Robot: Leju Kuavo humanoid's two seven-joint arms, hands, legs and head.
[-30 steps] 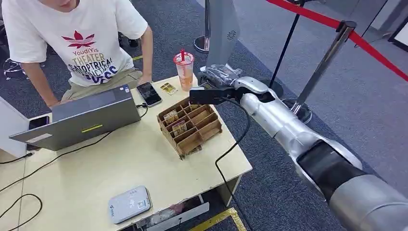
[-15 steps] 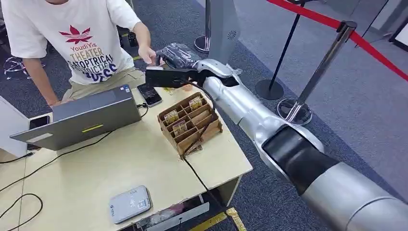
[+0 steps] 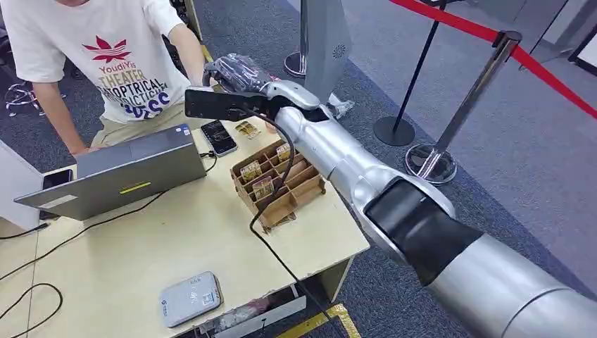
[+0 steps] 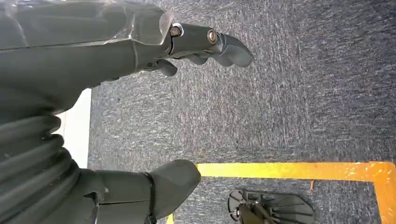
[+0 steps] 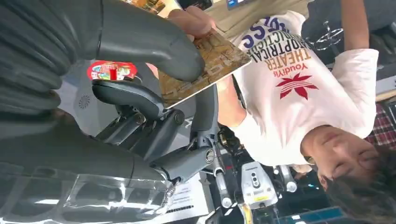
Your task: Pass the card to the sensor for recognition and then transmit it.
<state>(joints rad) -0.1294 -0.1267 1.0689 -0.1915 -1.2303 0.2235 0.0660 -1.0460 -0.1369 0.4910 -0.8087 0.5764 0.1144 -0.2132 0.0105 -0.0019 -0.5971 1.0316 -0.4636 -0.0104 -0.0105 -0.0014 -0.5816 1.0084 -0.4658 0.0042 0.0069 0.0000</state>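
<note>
Spanning the scene from near right to far centre: the right arm (image 3: 366, 183), silver, now reaching across the table (image 3: 141, 246) toward the seated person (image 3: 112, 63); a second ago it hung over the table's far right corner, beside the drink cup. Judged: the handover stage is in progress.

Laptop (image 3: 134, 165), grey, left side of table, lid toward the camera.

Wooden card rack (image 3: 278, 183), right of centre, several cards standing in its compartments.

Card reader (image 3: 189, 298), pale grey, near edge of table, well apart from the card; nothing lies on it.

Right hand (image 3: 236, 74), far centre, at the person's chest. Thumb and fingers (image 5: 140, 98) pinch the card.

Left hand (image 4: 187, 93), hanging over grey carpet, fingers apart, holding nothing.

Phone (image 3: 218, 137), dark, far side of table, beside the laptop.

Card (image 5: 205, 65), gold-patterned, pinched in the right hand. The person's fingertip (image 5: 191, 21) touches its far edge; release looks to be the remaining step.
</note>
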